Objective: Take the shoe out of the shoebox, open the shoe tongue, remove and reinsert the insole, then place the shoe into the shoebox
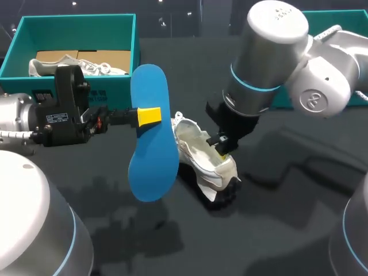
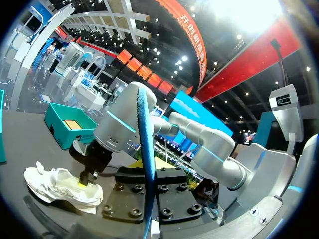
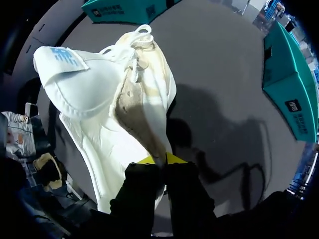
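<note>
Head view | left pincer [image 1: 149, 115] clamps blue insole [image 1: 152, 167] aloft | right pincer [image 1: 224, 152] pinches rim of white shoe [image 1: 198, 150]

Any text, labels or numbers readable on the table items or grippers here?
Shoebox front wall: dark print, too small to read.
Left gripper housing: white sticker, too small to read.
Shoe tongue: blue mark, no words legible.
Insole: no print shows.
</note>
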Controlling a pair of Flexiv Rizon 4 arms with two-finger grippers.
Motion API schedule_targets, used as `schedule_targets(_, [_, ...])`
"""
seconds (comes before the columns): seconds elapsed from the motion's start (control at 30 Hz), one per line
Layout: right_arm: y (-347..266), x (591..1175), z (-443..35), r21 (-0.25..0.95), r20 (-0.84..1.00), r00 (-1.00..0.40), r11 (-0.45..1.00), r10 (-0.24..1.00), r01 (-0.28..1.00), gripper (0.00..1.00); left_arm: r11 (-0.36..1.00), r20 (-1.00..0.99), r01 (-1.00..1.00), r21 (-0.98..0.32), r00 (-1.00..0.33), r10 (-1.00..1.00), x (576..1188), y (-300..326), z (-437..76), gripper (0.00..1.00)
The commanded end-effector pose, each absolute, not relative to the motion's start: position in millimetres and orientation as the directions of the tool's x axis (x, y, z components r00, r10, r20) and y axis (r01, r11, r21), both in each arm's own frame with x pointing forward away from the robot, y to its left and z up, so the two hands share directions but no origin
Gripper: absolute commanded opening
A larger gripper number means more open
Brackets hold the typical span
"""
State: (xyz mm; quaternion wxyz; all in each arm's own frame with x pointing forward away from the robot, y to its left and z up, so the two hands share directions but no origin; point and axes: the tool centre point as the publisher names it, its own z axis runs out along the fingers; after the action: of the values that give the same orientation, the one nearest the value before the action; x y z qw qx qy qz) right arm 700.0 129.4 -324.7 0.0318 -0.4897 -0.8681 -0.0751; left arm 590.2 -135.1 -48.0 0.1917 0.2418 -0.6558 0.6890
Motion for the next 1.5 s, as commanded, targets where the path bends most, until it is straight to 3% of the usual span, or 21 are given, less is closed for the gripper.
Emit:
schedule_targets(0.03, [125.9, 685.2, -322.2, 0.191, 0.143, -0.349, 0.32, 0.926, 0.928, 0.0, -0.068, 0.585, -0.581, -0.811, -0.809, -0.054, 589.8, -136.6, -48.8, 0.0])
schedule_targets(0.33, [121.8, 679.4, -345.7, 0.209, 0.251, -0.167, 0.115, 0.953, 0.971, 0.0, -0.068, 0.585, -0.581, -0.811, -0.809, -0.054, 589.8, -136.6, -48.8, 0.0])
schedule_targets(1.43, [125.2, 680.8, -411.2, 0.127, 0.366, -0.12, 0.079, 0.923, 0.989, 0.0, -0.068, 0.585, -0.581, -0.811, -0.809, -0.054, 589.8, -136.6, -48.8, 0.0])
schedule_targets(1.5, [125.4, 680.2, -411.6, 0.123, 0.371, -0.118, 0.077, 0.921, 0.989, 0.32, -0.068, 0.585, -0.581, -0.811, -0.809, -0.054, 589.8, -136.6, -48.8, 0.0])
